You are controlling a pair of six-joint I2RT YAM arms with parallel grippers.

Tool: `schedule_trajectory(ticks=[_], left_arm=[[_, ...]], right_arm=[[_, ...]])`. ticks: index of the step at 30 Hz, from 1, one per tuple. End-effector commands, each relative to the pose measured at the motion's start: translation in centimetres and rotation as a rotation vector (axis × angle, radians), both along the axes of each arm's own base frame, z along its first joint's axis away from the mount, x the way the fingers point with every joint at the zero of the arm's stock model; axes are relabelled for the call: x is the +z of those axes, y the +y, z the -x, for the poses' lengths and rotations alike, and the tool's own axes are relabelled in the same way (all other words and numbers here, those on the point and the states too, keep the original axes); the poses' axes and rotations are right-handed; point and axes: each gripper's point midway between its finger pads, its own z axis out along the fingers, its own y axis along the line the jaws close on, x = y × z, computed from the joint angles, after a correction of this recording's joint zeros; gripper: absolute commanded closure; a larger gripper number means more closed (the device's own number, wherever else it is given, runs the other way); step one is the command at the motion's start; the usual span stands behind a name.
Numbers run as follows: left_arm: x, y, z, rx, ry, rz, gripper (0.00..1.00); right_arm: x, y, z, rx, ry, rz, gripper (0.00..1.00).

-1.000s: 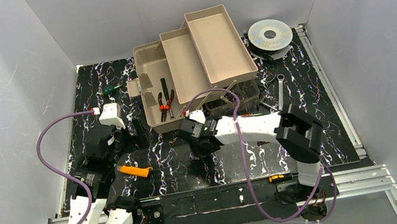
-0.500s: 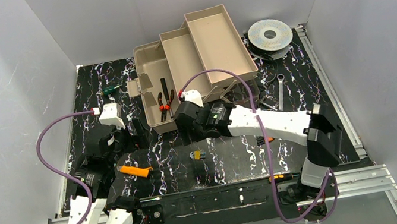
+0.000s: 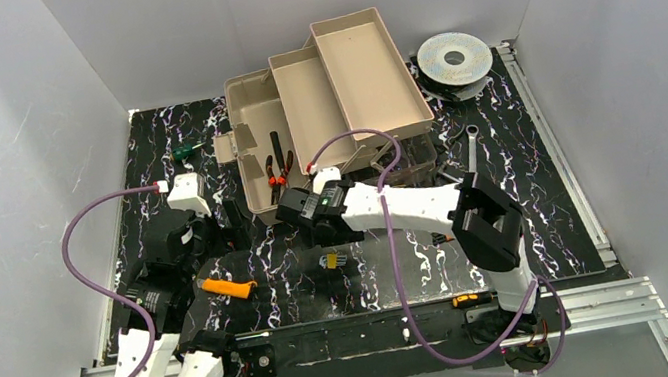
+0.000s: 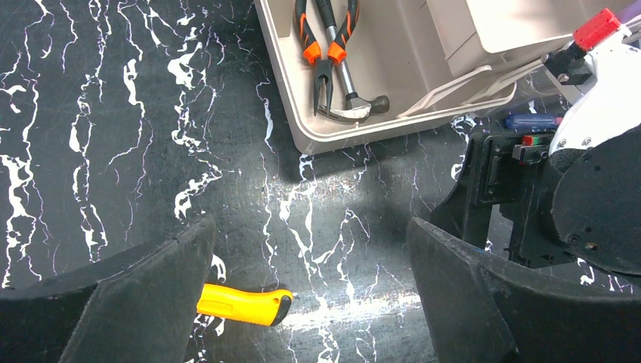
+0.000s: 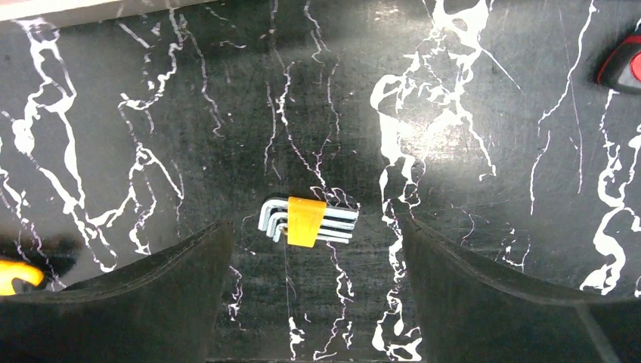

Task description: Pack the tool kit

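The taupe toolbox (image 3: pixel 248 151) stands open at the back, its beige trays (image 3: pixel 370 71) folded out. Orange-handled pliers (image 4: pixel 326 34) and a hammer (image 4: pixel 355 94) lie in its base. A hex key set in an orange holder (image 5: pixel 306 221) lies on the mat (image 3: pixel 330 261), just ahead of my right gripper (image 5: pixel 314 302). That gripper is open and empty and hovers near the box's front edge (image 3: pixel 320 223). My left gripper (image 4: pixel 310 302) is open and empty above the mat. A yellow knife handle (image 4: pixel 243 304) lies by its left finger (image 3: pixel 229 287).
A silver wire spool (image 3: pixel 454 58) sits at the back right. A silver wrench (image 3: pixel 472 151) lies right of the box, and a green screwdriver (image 3: pixel 187 151) to its left. A red handle (image 5: pixel 623 69) and a blue handle (image 4: pixel 529 121) lie on the mat. Grey walls enclose the mat.
My right gripper rose from the mat toward the box front. The hex key set it covered now shows on the mat. The left arm has not moved.
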Motion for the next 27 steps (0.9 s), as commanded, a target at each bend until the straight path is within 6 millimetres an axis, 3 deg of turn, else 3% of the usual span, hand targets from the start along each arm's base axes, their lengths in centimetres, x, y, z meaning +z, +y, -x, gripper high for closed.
schedule_trajectory(ticks=[1,11,21,27], left_arm=[[-0.4,0.2,0.1,0.001,0.008,-0.021,0.02],[-0.5,0.1,0.1,-0.003,0.012,-0.017,0.02],[-0.4,0.1,0.2,-0.005,0.01,-0.013,0.02],[-0.4,0.1,0.2,-0.004,0.01,-0.013,0.02]], right_arm=[[0.2,-0.3,-0.5,-0.131,-0.049,-0.06,0.11],[-4.0,0.4,0.7,-0.156,0.038,-0.065,0.14],[-6.5,0.7,1.8,-0.134,0.107,-0.051,0.16],[-6.9,0.2,3.1,-0.135,0.124,0.0,0.2]])
